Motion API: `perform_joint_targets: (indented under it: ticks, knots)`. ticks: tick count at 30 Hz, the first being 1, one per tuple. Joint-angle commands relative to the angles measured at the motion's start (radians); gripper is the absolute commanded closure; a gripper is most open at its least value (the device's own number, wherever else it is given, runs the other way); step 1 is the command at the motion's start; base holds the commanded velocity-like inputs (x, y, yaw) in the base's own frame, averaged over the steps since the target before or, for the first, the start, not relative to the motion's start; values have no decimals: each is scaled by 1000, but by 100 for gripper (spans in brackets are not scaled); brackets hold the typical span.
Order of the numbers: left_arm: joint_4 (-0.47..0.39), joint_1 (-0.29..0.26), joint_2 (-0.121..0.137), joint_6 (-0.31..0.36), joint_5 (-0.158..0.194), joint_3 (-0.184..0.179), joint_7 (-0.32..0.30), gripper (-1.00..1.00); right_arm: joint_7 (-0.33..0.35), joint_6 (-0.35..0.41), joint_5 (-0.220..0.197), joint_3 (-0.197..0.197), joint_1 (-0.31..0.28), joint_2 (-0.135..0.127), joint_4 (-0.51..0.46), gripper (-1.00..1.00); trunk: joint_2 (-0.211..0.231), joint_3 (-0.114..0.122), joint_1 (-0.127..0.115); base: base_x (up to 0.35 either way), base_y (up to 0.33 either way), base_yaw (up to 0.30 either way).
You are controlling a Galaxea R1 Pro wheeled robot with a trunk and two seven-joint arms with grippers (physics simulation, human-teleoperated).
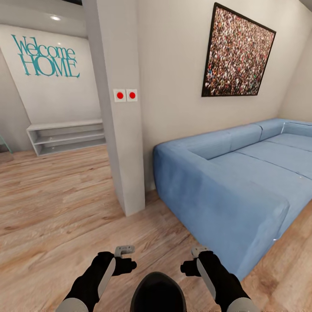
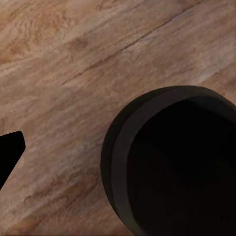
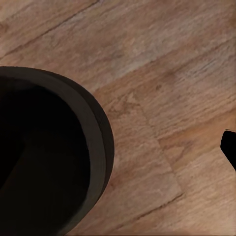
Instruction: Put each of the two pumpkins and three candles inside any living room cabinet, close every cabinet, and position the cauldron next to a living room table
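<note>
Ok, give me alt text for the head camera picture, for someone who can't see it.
A long blue fabric sofa stands on the wood plank floor against a pale wall, under a dark-framed speckled picture. A white pillar with two red-dot switches stands at its near end; beyond, teal "Welcome HOME" lettering above a low grey shelf. Both black arms reach in low, left tool and right tool.

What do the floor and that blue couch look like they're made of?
The floor looks like wood planks or a wood-look laminate: brown grain streaks and long board seams, with a matte finish. The couch seems to be covered in soft blue fabric, slightly mottled and without shine; which cloth it is can't be told.
</note>
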Motion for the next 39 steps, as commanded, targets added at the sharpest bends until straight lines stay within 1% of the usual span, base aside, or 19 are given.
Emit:
perform_joint_targets:
  ticks: [1,5,10,14,25,26,31,39]
  knots:
    - [3,-1,0,4,8,-1,3,-100,-6,-1,-8,2,-7,2,13,-100,-8,-4,4,0,0,0]
    - [9,-1,0,4,7,-1,3,-100,-7,-29,-9,3,-20,18,46,-100,-36,-17,19,0,0,0]
    - [15,-1,0,2,6,-1,3,-100,-6,-39,-9,3,-23,21,68,-100,-71,-32,38,0,0,0]
    - [28,-1,-3,-11,4,-2,3,-100,-6,-64,-9,3,-25,23,87,-100,-99,-45,54,0,0,0]
    - [36,-5,-4,-24,4,-3,3,-100,-6,-75,-9,3,-25,24,102,-100,-176,-79,96,0,0,0]
    - [36,-4,-4,-25,5,-3,3,-100,-6,-75,-9,3,-25,26,103,-100,-183,-83,100,0,0,0]
    - [36,-5,-4,-27,4,-3,3,-100,-6,-76,-8,3,-25,48,117,-100,-218,-98,119,0,0,0]
    - [36,-5,-4,-27,4,-3,3,-100,-6,-90,-8,3,-25,53,123,-100,-274,-123,149,0,0,0]
